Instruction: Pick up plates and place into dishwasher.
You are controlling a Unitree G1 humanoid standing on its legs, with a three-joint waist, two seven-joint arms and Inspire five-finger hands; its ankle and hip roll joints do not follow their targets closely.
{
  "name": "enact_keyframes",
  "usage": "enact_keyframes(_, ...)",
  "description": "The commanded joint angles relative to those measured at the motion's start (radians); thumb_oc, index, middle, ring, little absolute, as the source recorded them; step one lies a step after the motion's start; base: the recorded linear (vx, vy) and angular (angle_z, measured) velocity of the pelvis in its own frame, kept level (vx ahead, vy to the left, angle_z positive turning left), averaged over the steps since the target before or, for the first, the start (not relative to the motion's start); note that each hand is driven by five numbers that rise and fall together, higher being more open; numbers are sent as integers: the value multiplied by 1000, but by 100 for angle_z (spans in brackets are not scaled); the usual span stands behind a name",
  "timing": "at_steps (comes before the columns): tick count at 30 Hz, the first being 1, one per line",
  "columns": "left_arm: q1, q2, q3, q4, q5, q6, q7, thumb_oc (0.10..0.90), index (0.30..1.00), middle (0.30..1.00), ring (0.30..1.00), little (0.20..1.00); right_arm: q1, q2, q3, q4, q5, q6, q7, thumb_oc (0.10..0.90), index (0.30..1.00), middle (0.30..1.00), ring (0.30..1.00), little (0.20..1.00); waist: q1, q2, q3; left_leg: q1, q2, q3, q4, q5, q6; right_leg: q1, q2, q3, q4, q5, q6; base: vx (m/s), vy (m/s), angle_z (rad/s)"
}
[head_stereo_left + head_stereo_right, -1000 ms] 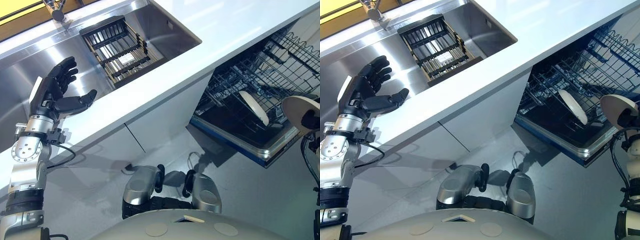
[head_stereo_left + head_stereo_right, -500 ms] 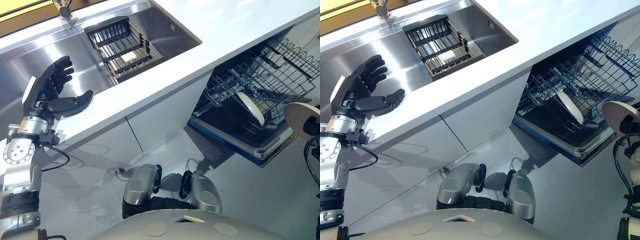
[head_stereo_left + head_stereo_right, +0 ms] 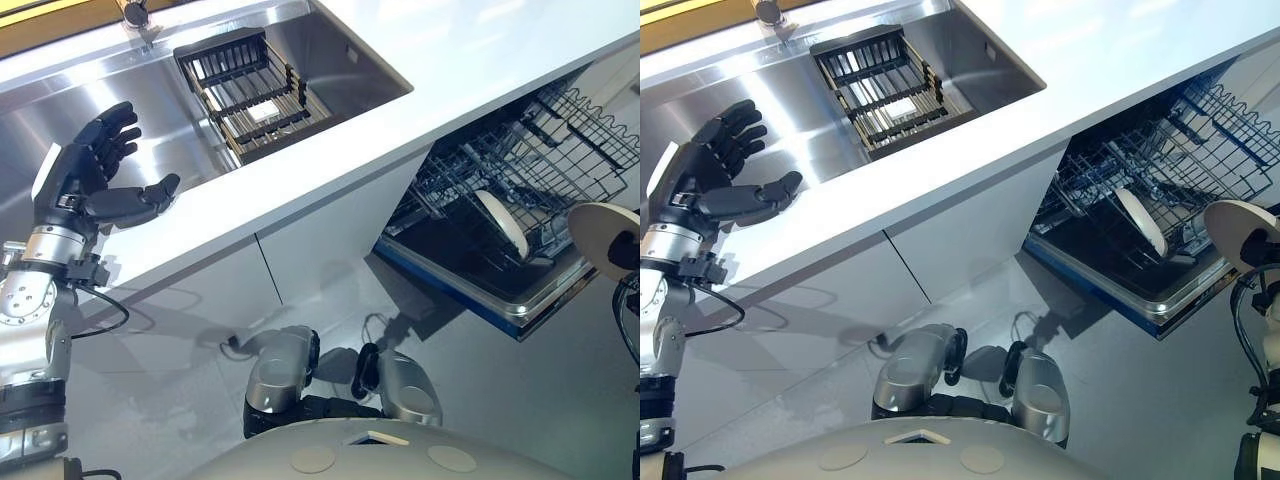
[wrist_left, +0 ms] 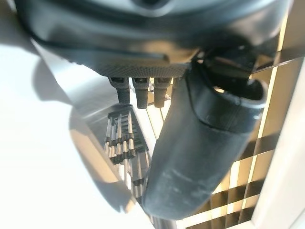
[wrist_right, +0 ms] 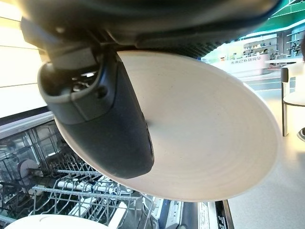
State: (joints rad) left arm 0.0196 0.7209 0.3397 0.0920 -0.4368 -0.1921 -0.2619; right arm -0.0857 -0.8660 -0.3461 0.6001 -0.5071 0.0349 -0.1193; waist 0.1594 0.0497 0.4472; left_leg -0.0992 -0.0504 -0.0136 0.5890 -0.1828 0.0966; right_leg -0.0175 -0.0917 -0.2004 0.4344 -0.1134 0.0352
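White counter (image 3: 480, 60) runs across the left eye view with a steel sink (image 3: 60, 130) at 10 o'clock holding a dark slatted rack (image 3: 245, 85), and the open dishwasher (image 3: 500, 250) sits at 3 o'clock with its lower wire rack (image 3: 470, 190) pulled out. One plate (image 3: 500, 222) already stands on edge among the tines. The right hand (image 3: 625, 252), at the 3 o'clock edge, carries a second plate (image 3: 603, 238) just outside the machine's door. The left hand (image 3: 85, 185) hovers over the counter edge by the sink, fingers spread, holding nothing.

From the right eye view the layout reads the same.

Along the left wrist view, the thumb and relaxed fingers stand above the sink rack.

Close up in the right wrist view, the thumb clamps across the carried plate's (image 5: 200, 138) face, with the wire rack (image 5: 71, 191) below at 7 o'clock. To do this step well, I judge the plate should be turned on edge, lined up with a free slot beside the standing plate, lowered until the tines take it, and only then released.

Against the picture from a second ago, the whole scene has slid slightly, so the camera has moved; the left hand sits a little higher and closer to the view's left edge, and the carried plate remains at the right edge.
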Motion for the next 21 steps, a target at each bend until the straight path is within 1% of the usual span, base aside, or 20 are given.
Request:
enact_keyframes(1, 29, 95, 36, 0, -77, -58, 35, 800, 900, 900, 900, 900, -124, -122, 9, -3, 43, -9, -107, 100, 300, 300, 300, 200, 28, -35, -124, -22, 7, 12, -254, 150, 3, -123, 3, 20, 126, 122, 71, -73, -44, 5)
enact_keyframes(7, -1, 111, 15, 13, -83, -73, 51, 800, 900, 900, 900, 900, -143, -115, 37, 7, 69, -10, -131, 100, 300, 300, 300, 200, 35, -55, -142, -3, 1, -1, -277, 127, 7, -108, 13, 16, 114, 117, 70, -64, -36, 2)
enact_keyframes(10, -14, 116, 7, 16, -85, -83, 60, 800, 900, 900, 900, 900, -148, -110, 47, 6, 86, -14, -143, 100, 300, 300, 300, 200, 39, -62, -157, 5, 2, -10, -283, 110, 9, -100, 15, 15, 139, 107, 68, -80, -8, 3)
enact_keyframes(12, -26, 119, -4, 24, -96, -100, 70, 800, 900, 900, 900, 900, -159, -117, 58, 4, 106, -5, -156, 100, 300, 300, 300, 200, 44, -66, -167, 2, 1, -18, -260, 82, 10, -96, 11, 17, 199, 101, 61, -110, 9, 2)
enact_keyframes(14, -38, 120, -13, 25, -94, -100, 79, 800, 900, 900, 900, 900, -172, -121, 66, 4, 117, 1, -156, 100, 300, 300, 300, 200, 50, -69, -175, 0, 5, -20, -243, 64, 12, -101, -1, 1, 258, 124, 57, -59, 6, 4)
enact_keyframes(16, -56, 106, -31, 24, -82, -92, 97, 800, 900, 900, 900, 900, -196, -122, 80, 7, 127, 8, -153, 100, 300, 300, 300, 200, 45, -58, -167, 8, 17, -15, -225, 53, 26, -146, -15, 0, 406, 153, 59, 16, 0, 8)
enact_keyframes(17, -69, 99, -43, 25, -79, -82, 106, 800, 900, 900, 900, 900, -214, -128, 88, 19, 136, 3, -151, 100, 300, 300, 300, 200, 37, -58, -157, 14, 18, -9, -216, 47, 33, -175, -18, 8, 437, 161, 64, 69, -54, 6)
enact_keyframes(18, -83, 95, -56, 21, -78, -69, 119, 800, 900, 900, 900, 900, -232, -137, 93, 30, 141, -5, -140, 100, 300, 300, 300, 200, 30, -61, -145, 17, 15, -3, -203, 40, 38, -199, -23, 13, 433, 174, 68, 81, -99, 4)
enact_keyframes(19, -102, 90, -71, 23, -79, -58, 133, 800, 900, 900, 900, 900, -255, -154, 100, 43, 143, -13, -127, 100, 300, 300, 300, 200, 23, -67, -129, 14, 7, 1, -178, 28, 39, -205, -27, 17, 401, 184, 74, 116, -175, -14)
enact_keyframes(20, -119, 93, -92, 22, -83, -46, 147, 800, 900, 900, 900, 900, -280, -174, 114, 60, 173, -18, -119, 100, 300, 300, 300, 200, 15, -79, -109, 12, -4, 3, -145, 9, 38, -208, -30, 27, 333, 215, 83, 172, -225, -3)
enact_keyframes(21, -134, 98, -113, 16, -85, -35, 172, 800, 900, 900, 900, 900, -308, -191, 124, 65, 205, -22, -107, 100, 300, 300, 300, 200, 3, -85, -86, 12, -11, 3, -111, -5, 33, -212, -29, 37, 265, 240, 91, 161, -200, 14)
